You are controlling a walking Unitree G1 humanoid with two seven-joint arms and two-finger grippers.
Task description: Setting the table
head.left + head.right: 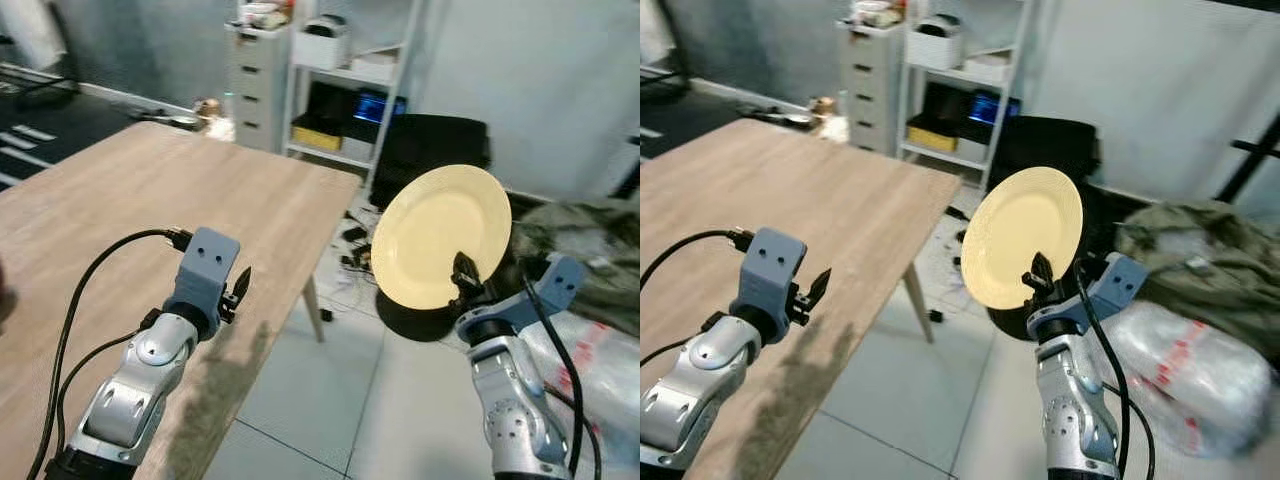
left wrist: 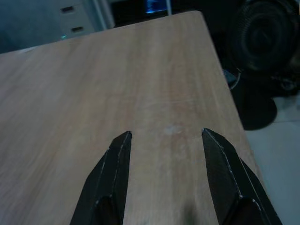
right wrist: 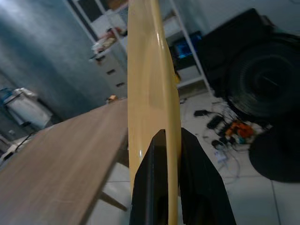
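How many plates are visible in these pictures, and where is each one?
1. The yellow plate is held on edge in the right gripper, beyond the wooden table, above the floor.

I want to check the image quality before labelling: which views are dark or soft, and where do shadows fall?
Left wrist view: dim and slightly soft, the light wooden table muted between the open left gripper fingers. Right wrist view: bluish, background soft, the round pale yellow plate seen edge-on in the right gripper. Left eye view: brighter, with an arm shadow on the table's near edge.

Head cams look down; wrist cams close; all share table [image 1: 150, 200].
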